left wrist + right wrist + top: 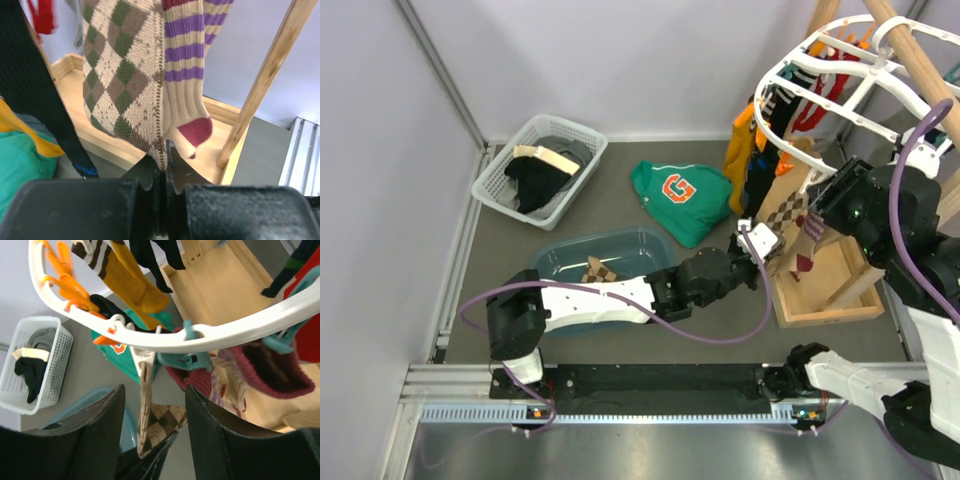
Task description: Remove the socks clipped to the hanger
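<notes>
Our left claw (161,165) is pinched shut on the bottom tip of the argyle sock (125,80). Right claw (155,397) sits half open and empty under the hanger (225,332). Sock's light, floppy and stretchy, so we'd grip higher, near the cuff.

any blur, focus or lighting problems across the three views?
Top external: even, soft light, sharp throughout, only faint shadows. Left wrist: argyle sock crisp, left gripper out of focus, red sock smeared. Right wrist: hanger blurred, maroon sock soft, right gripper dark, underexposed.
</notes>
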`<control>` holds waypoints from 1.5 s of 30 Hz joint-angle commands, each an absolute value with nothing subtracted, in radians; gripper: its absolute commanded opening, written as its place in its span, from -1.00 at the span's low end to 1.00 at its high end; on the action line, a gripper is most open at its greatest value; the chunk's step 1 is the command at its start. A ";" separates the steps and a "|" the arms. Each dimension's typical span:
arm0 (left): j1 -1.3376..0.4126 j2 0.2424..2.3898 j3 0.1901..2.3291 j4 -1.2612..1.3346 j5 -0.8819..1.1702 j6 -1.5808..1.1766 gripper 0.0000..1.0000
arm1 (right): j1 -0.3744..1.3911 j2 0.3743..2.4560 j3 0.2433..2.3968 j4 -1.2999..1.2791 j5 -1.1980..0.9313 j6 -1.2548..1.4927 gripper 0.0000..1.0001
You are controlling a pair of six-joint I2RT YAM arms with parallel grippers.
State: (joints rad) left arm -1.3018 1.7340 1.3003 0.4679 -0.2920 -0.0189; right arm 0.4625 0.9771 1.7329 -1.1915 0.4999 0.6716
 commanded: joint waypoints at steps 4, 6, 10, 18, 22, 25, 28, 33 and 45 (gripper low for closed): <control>-1.313 1.672 1.281 0.535 -0.330 0.018 -1.00 | 0.465 1.009 1.704 -1.040 0.512 0.762 -0.01; -1.318 1.667 1.275 0.535 -0.333 0.020 -1.00 | 0.465 1.014 1.709 -1.029 0.508 0.764 -0.03; -1.318 1.664 1.273 0.534 -0.341 0.031 -1.00 | 0.465 1.048 1.717 -1.035 0.512 0.764 -0.03; -1.324 1.677 1.292 0.528 -0.347 0.043 -1.00 | 0.465 1.091 1.730 -1.063 0.594 0.753 -0.02; -1.327 1.693 1.313 0.511 -0.348 0.051 -1.00 | 0.465 1.078 1.710 -1.013 0.578 0.739 -0.02; -1.328 1.698 1.318 0.511 -0.347 0.051 -1.00 | 0.466 1.063 1.704 -0.999 0.569 0.741 0.00; -1.333 1.704 1.322 0.505 -0.351 0.052 -1.00 | 0.465 1.057 1.707 -0.996 0.580 0.732 0.05; -1.344 1.710 1.335 0.496 -0.367 0.063 -1.00 | 0.468 1.065 1.729 -1.006 0.578 0.723 0.05; -1.362 1.736 1.370 0.472 -0.403 0.086 -1.00 | 0.543 1.095 1.836 -1.104 0.666 0.710 -0.03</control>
